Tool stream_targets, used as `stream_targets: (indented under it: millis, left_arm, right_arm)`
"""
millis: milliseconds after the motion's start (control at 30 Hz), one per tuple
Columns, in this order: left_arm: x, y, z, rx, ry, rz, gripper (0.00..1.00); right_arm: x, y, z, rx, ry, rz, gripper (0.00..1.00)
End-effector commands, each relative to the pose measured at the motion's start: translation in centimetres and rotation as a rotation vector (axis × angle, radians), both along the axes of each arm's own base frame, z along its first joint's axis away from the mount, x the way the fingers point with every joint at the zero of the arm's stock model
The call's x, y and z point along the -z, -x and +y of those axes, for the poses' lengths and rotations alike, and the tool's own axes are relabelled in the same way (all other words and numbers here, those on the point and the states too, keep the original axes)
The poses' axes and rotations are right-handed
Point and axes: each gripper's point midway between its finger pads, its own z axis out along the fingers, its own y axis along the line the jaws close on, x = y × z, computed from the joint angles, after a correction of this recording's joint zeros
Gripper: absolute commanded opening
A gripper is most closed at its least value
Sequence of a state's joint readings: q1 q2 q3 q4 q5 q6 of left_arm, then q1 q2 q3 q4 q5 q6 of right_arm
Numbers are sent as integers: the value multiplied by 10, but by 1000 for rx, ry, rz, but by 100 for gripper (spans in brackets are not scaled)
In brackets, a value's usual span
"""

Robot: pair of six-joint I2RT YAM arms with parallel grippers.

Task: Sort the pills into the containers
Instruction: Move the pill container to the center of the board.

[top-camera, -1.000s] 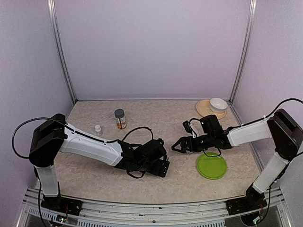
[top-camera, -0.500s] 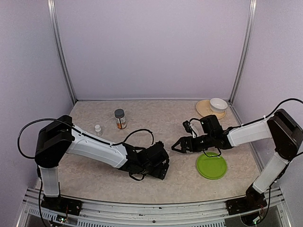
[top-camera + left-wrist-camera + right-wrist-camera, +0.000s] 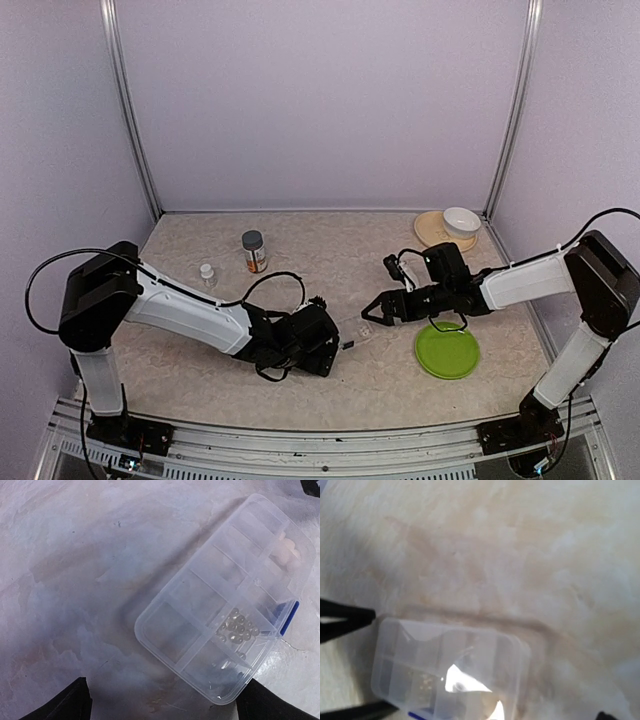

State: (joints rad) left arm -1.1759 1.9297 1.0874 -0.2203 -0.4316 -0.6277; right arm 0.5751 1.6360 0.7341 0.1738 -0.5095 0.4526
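Pill box [image 3: 167, 625]: white pills [image 3: 239, 628], perhaps pink.

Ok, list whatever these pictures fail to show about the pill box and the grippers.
- Right wrist view: blur and glare on the pill box hide its pills.
- Same view: the left gripper flanks the box's end; whether it is closing is unclear.
- Top external view: the clear box is barely visible, its pills too small.
- Left wrist view: the pinkish pills at the box's far end blur together, uncountable.
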Motion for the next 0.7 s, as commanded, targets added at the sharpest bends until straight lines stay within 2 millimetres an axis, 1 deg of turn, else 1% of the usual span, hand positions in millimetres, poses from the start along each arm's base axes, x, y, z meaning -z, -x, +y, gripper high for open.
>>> stream_targets:
  millis: [0,100,233,300,400,567,667]
  left_arm:
    - [-9,-6,2,18,35,-10,96]
    - [-11,-7,-5,57,82,0,94]
    - [-12,-5,-10,97,132,22,91]
    - [-12,-5,-10,101,145,28,90]
    - [-10,-6,-9,102,159,40,88]
    - [-8,-10,-6,93,165,48,84]
    - [-6,-13,-3,82,160,47,82]
  right_arm:
    - [-18,-1,1,-83,-14,-145,100]
    - [-16,2,-1,-113,14,-190,100]
    - [0,14,2,-156,80,-213,98]
    - [12,19,4,-171,147,-226,97]
    - [27,21,3,-162,225,-232,97]
    - [37,25,5,-159,273,-236,96]
    - [47,25,4,-149,339,-240,97]
